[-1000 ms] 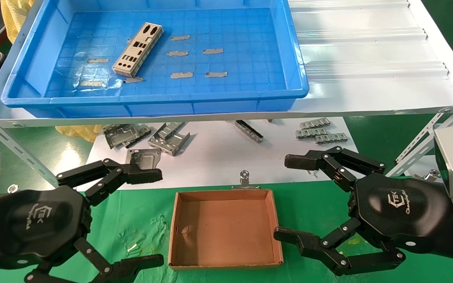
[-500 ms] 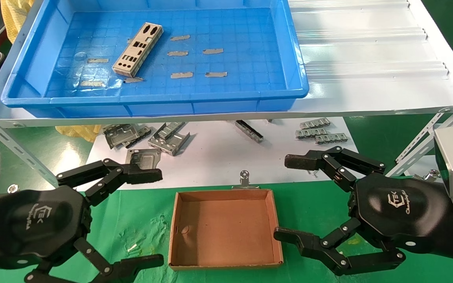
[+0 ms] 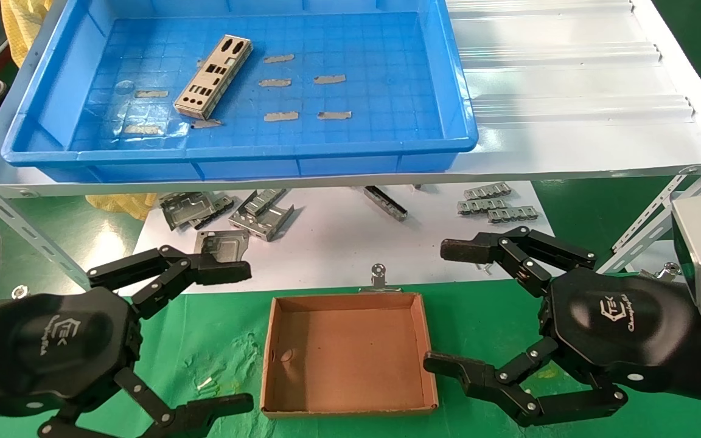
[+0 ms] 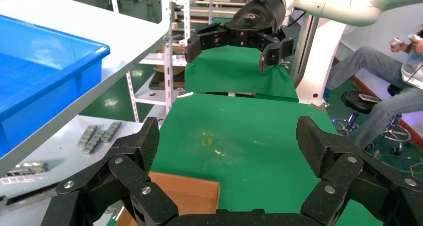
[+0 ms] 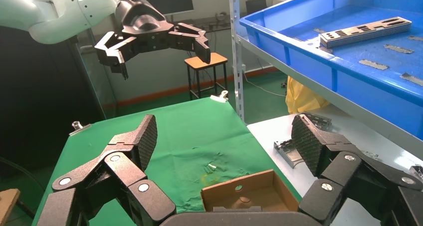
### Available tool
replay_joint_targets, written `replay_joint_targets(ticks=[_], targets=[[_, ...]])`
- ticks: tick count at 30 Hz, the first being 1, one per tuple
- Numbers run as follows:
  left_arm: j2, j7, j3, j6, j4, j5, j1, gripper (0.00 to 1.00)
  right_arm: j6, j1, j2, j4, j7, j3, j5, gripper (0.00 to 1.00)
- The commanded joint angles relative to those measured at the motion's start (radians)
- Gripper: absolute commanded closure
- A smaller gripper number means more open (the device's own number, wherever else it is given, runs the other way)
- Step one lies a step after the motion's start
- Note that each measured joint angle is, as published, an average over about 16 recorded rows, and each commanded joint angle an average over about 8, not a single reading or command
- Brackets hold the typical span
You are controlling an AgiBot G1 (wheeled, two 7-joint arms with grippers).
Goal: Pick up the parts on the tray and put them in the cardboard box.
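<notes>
A stack of thin silvery punched plates, the parts (image 3: 212, 85), lies tilted in the left half of the blue tray (image 3: 442, 73) on the upper white shelf; it also shows in the right wrist view (image 5: 366, 30). The brown cardboard box (image 3: 277, 365) sits empty on the green cloth between my two grippers. My left gripper (image 3: 238, 334) is open and empty to the left of the box. My right gripper (image 3: 442, 307) is open and empty to the right of the box. In each wrist view the other arm's gripper shows farther off, open.
Small grey tape strips (image 3: 329, 79) dot the tray floor. Chunky grey folded brackets (image 3: 262, 213) and small metal pieces (image 3: 496, 207) lie on the lower white surface under the shelf. Slanted metal shelf struts (image 3: 10, 225) stand at both sides. A person sits far off (image 4: 394, 91).
</notes>
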Motion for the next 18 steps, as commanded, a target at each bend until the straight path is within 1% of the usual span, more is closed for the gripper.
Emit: replay_joint_targets(ticks=[1, 18], targets=[[0.000, 0.000, 0.000, 0.000, 0.000, 0.000, 0.000, 0.00, 0.000, 0.000, 0.000, 0.000, 0.000, 0.000, 0.000, 0.00], [0.000, 0.000, 0.000, 0.000, 0.000, 0.000, 0.000, 0.00, 0.000, 0.000, 0.000, 0.000, 0.000, 0.000, 0.000, 0.00]])
